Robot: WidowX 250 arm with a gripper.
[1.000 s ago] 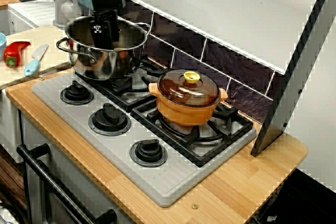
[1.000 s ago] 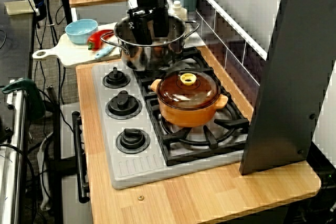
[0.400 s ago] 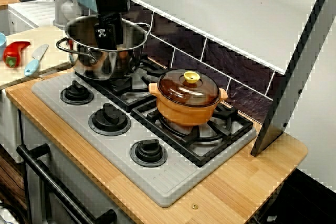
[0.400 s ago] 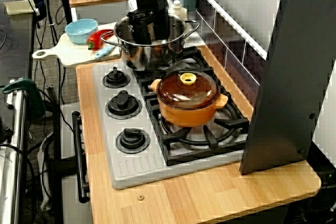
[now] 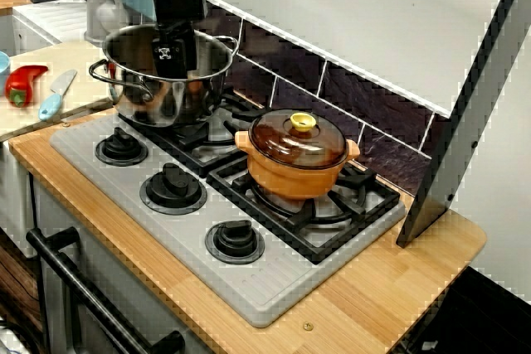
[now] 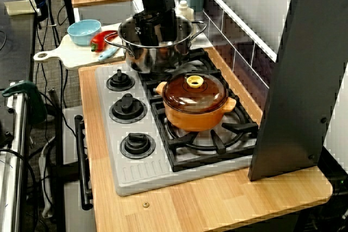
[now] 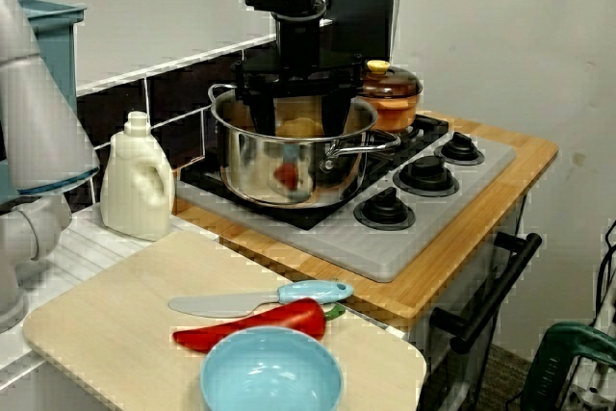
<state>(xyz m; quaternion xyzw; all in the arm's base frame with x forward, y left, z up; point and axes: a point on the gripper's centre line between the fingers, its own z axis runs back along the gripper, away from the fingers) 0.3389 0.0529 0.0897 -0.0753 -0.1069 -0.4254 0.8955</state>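
A steel pot with two loop handles stands on the stove's back-left burner. My black gripper reaches down into it from above. In the view from the cutting-board side its fingers stand wide apart, open, just inside the rim. A pale yellow object shows between them in the pot; I cannot tell whether a finger touches it. The pot wall hides the fingertips in the other two views.
An orange casserole with a brown glass lid sits on the neighbouring burner. Three stove knobs line the front. A cutting board holds a red pepper, a blue-handled knife and a blue bowl. A white bottle stands by the tiled wall.
The gripper has shifted a little inside the pot, toward the casserole. Pot, casserole and the board's items have not moved.
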